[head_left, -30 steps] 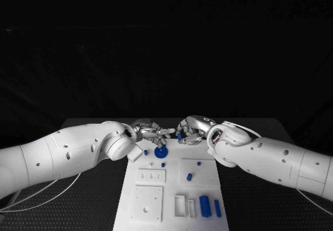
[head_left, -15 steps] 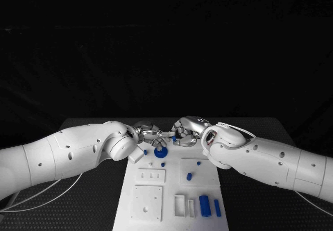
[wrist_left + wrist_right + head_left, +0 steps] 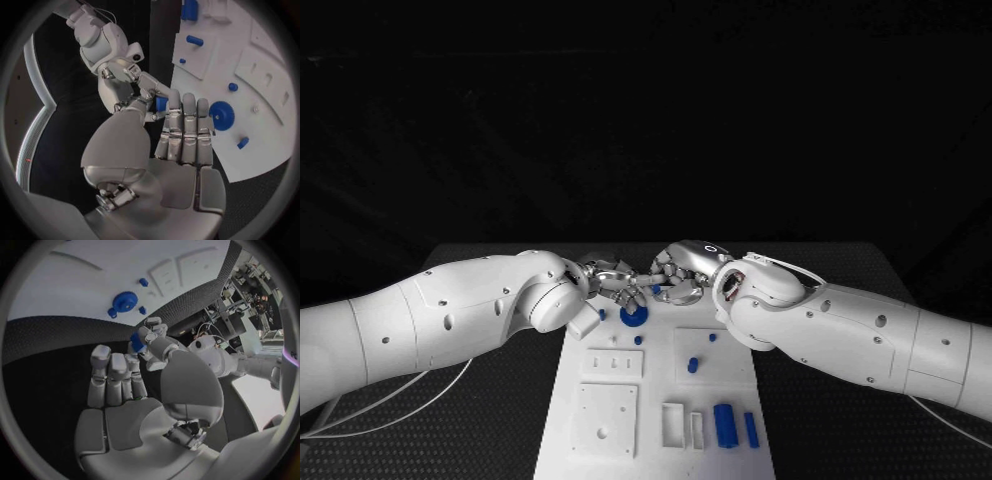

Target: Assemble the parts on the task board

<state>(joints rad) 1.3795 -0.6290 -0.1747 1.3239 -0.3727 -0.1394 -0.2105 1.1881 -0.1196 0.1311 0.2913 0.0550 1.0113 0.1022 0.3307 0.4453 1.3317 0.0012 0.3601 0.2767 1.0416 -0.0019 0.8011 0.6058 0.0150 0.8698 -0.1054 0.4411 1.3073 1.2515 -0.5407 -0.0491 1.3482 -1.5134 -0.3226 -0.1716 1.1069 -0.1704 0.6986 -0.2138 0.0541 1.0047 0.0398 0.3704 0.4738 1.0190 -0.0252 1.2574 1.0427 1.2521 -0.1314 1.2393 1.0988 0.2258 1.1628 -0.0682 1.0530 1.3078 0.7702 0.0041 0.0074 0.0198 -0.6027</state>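
Keep your right hand pinching the small blue part steadily at centre frame during the handover.

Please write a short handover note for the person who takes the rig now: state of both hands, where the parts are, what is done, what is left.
Left hand: at the board's far end, meeting the right hand; whether it also holds the part is unclear.
Right hand: its fingers hold a small blue part above the far end of the task board.
Blue gear sits on the board near both hands. Two blue bars lie at the near right corner; small blue pegs are mid-board.
Done: gear placed. Left: place the held part, then the rest.
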